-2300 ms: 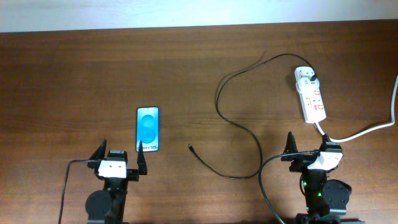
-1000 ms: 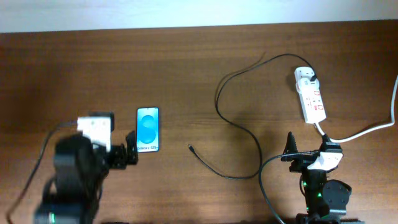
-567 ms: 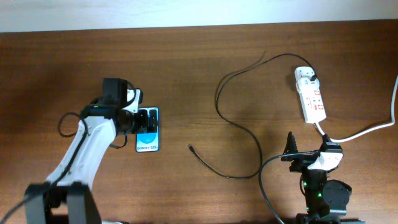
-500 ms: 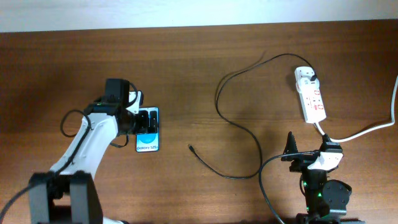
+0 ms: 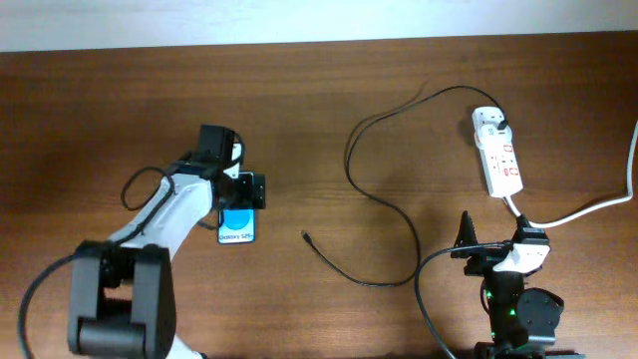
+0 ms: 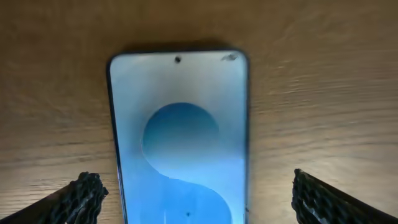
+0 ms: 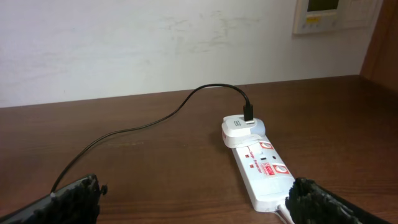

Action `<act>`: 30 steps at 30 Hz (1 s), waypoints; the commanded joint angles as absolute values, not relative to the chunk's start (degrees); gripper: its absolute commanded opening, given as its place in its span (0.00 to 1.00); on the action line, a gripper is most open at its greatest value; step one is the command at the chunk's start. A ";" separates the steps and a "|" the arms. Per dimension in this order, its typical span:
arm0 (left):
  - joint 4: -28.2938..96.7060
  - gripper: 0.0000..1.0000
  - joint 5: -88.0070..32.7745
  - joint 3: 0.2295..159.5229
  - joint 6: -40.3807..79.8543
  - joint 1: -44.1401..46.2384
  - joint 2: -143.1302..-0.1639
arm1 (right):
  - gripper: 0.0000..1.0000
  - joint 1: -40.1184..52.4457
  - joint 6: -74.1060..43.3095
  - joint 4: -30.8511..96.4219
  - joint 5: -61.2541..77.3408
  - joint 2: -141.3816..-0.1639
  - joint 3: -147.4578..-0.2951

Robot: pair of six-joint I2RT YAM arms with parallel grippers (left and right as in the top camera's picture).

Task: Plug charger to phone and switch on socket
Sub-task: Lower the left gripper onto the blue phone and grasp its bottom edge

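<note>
Overhead view: we record the left arm reaching out over the table [image 5: 299, 100], with the left gripper [image 5: 242, 189] above the upper half of the phone [image 5: 236, 227]. The phone lies flat, screen up and lit blue, and only its lower half shows below the gripper.

In the left wrist view the two fingertips [image 6: 81, 194] stand wide apart, one on each side of the phone, clear of both long edges and holding nothing. We cannot tell how high they sit above the wood.

The charger [image 5: 348, 160] runs as a thin black cable in a loose S-curve across the middle of the table. Its connector tip [image 5: 304, 236] lies free on the wood to the right of the phone, near it but apart from it. The other end goes into a white adapter [image 7: 244, 129] seated in the far end of the socket [image 5: 498, 152].

The socket lies at the right side of the table, and its white cord [image 5: 588, 207] leaves towards the right edge. Red markings show on its top face; we cannot tell the position of the switch.

The right gripper [image 5: 490, 244] sits at the near edge of the table, below the socket and apart from it. The right wrist view shows its jaws wide and empty, facing the socket and a pale wall [image 7: 124, 43].
</note>
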State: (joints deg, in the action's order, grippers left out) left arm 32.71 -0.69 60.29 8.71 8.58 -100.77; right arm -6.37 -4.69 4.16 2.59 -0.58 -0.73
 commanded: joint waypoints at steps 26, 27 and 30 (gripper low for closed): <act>45.84 0.46 -0.67 69.52 11.11 8.62 -106.06 | 0.98 -6.02 -4.71 4.16 2.92 -0.19 -0.32; 48.71 0.47 -0.64 72.03 11.09 8.62 -106.06 | 0.98 -6.02 -4.71 4.16 2.92 -0.19 -0.32; 59.46 0.44 -2.35 80.55 11.09 8.62 -106.06 | 0.98 -6.02 -4.71 4.16 2.94 -0.19 -0.32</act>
State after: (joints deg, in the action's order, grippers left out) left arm 54.50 -0.12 74.81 10.57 8.62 -106.32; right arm -6.37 -4.71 4.12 2.61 -0.58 -0.73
